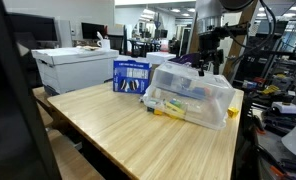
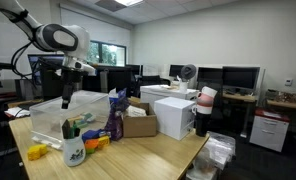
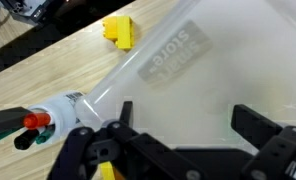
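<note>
The gripper (image 3: 183, 125) is being held wide open and empty just above the clear plastic storage bin (image 3: 218, 70), with nothing being grasped. The bin is being borne by the wooden table (image 1: 118, 130), near a blue box (image 1: 131, 75). A yellow block (image 3: 118, 30) and a white bottle (image 3: 58, 112) stuffed with markers are being shown just beside it.

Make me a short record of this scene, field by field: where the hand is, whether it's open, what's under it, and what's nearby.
hand position: hand hovers above the clear plastic bin, touching nothing
hand state: open, empty
bin location: on the wooden table
beside bin: jar of markers, yellow block
also on table: blue box next to the bin
</note>
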